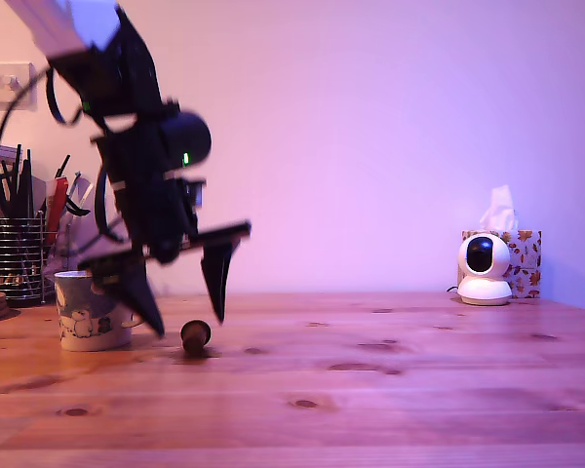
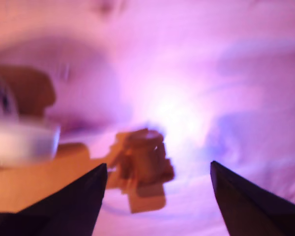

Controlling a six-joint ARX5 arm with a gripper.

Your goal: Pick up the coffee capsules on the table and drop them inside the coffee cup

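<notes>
A brown coffee capsule point(image 1: 195, 336) lies on its side on the wooden table point(image 1: 370, 390), just to the exterior view's right of the coffee cup point(image 1: 88, 312), a white mug with a grey-blue cartoon band. My gripper point(image 1: 187, 317) hangs open directly over the capsule, one dark finger on each side, tips close to the table. The wrist view is blurred; the brown capsule point(image 2: 142, 164) shows between the two dark fingers point(image 2: 73, 196), not gripped, with the cup point(image 2: 22, 142) off to one side.
A wire-mesh pen holder point(image 1: 19, 258) stands behind the cup at the exterior view's left. A white round camera point(image 1: 485, 265) and a tissue box point(image 1: 522, 258) sit at the back right. A wall socket point(image 1: 5, 83) is high on the left.
</notes>
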